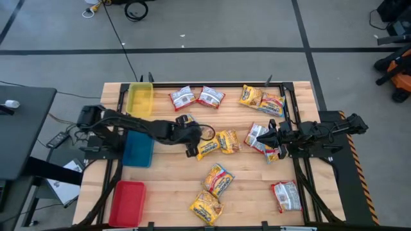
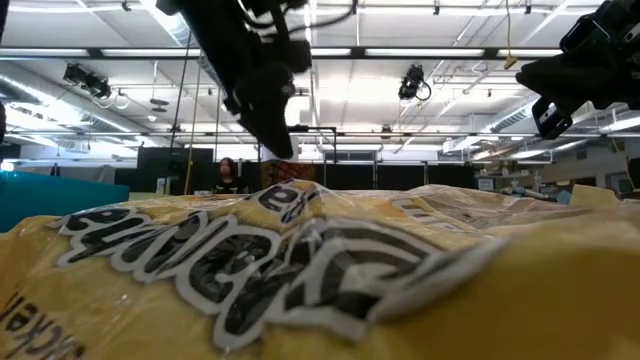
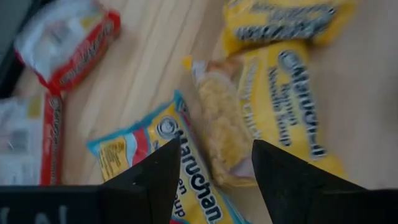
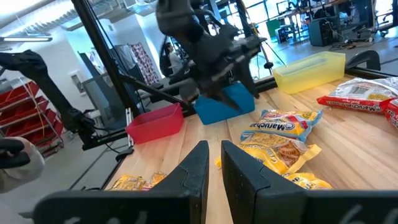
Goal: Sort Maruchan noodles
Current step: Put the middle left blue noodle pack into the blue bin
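High view: noodle packets (image 1: 218,142) scattered.

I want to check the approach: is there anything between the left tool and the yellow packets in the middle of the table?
Nothing visible. The left tool, fingers apart, hangs directly over the yellow packets, with other packets around.

Wooden table (image 1: 173,176) with trays and scattered Maruchan noodle packets (image 1: 218,179)

Left of the blue tray (image 1: 138,149) is the table's edge; the yellow tray (image 1: 140,99) lies behind the blue, the red tray (image 1: 128,203) in front; noodle packets are strewn to its right.
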Controlling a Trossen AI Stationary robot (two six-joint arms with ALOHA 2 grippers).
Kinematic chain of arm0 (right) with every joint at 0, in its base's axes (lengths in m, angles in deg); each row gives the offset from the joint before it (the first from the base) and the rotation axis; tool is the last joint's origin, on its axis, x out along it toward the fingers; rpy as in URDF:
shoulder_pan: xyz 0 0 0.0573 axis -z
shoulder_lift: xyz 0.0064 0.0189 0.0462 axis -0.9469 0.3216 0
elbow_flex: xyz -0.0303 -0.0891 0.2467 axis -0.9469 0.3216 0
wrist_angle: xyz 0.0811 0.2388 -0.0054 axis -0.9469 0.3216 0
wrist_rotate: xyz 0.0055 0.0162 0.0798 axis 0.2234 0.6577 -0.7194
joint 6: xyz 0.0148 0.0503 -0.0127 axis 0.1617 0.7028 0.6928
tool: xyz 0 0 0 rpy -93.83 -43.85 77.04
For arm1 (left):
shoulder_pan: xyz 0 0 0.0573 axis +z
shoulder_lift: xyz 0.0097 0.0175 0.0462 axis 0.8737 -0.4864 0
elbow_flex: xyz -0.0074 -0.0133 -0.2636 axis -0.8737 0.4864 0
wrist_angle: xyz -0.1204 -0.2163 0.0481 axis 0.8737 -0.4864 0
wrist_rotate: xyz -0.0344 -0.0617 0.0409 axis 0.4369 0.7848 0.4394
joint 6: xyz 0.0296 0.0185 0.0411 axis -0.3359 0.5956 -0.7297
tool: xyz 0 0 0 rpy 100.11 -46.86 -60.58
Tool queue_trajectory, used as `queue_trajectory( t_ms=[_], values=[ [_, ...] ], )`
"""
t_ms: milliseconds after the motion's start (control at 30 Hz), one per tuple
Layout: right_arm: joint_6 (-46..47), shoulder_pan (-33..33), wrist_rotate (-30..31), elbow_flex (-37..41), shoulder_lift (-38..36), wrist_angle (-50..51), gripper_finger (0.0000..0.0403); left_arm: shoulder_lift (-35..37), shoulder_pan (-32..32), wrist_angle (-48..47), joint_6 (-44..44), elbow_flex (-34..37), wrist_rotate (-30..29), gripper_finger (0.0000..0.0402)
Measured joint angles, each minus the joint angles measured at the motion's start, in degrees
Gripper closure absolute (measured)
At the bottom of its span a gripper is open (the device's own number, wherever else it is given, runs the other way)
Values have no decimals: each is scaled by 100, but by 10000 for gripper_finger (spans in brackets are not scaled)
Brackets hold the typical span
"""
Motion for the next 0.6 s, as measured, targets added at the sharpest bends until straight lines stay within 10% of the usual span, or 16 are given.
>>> queue_trajectory(
  t_ms=[600],
  values=[
    [0, -1, 0, 2, 0, -4, 353, -1127, 369, 122, 429, 7, -426, 200]
  ],
)
